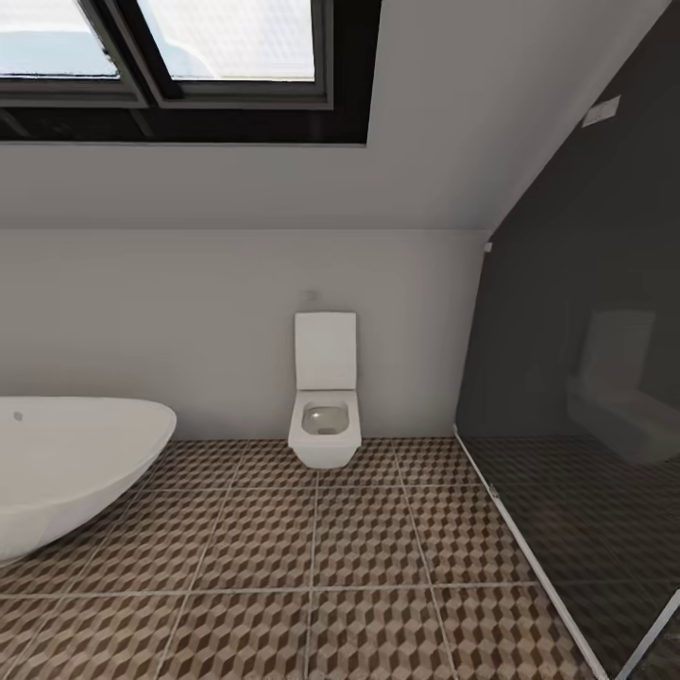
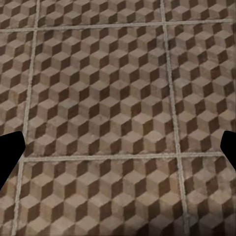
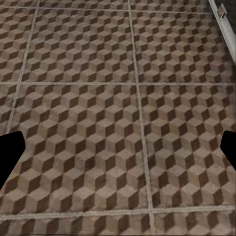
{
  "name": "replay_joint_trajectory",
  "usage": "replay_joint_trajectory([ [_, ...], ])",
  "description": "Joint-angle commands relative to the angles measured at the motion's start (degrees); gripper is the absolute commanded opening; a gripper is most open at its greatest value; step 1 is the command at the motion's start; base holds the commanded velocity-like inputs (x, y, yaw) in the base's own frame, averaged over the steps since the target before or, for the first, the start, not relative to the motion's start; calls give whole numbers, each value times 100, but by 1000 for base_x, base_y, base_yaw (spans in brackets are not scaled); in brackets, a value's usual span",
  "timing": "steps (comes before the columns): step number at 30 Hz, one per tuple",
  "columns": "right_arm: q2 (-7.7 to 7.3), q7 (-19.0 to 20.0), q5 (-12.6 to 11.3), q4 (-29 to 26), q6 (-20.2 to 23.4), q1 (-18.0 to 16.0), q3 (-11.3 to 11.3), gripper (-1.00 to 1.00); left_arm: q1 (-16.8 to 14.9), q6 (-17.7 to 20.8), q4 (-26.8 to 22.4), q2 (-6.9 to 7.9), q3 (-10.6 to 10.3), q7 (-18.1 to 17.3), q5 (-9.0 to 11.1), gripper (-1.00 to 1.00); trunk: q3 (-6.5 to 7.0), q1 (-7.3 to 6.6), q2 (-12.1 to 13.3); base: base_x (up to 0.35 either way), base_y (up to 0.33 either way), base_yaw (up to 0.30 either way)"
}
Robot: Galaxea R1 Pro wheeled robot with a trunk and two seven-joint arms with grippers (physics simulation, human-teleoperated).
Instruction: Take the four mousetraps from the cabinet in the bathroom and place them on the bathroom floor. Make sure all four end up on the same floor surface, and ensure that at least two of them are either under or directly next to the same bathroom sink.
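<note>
Where the head view looks, the floor (image 1: 359, 557) with its brown cube tiles runs to a white wall. A white toilet (image 1: 326, 416) hangs on that wall. A white tub (image 1: 66, 467) sits at the left, dark glass (image 1: 586, 378) at the right. The left pincer (image 2: 118, 147) and right pincer (image 3: 118, 147) both hang spread wide over bare tiles.
</note>
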Motion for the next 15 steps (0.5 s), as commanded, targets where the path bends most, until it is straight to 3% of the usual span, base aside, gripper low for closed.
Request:
replay_joint_trajectory([
  [1, 2, -29, 29, 3, -12, -4, 1, 100, 0, -16, -1, 1, 2, -5, -1, 100, -5, -1, -3, -127, 233, -245],
  [15, 3, -29, 29, 4, -12, -4, 1, 100, 0, -15, -1, -1, 1, -5, -1, 100, -5, -1, -3, -105, 237, -243],
])
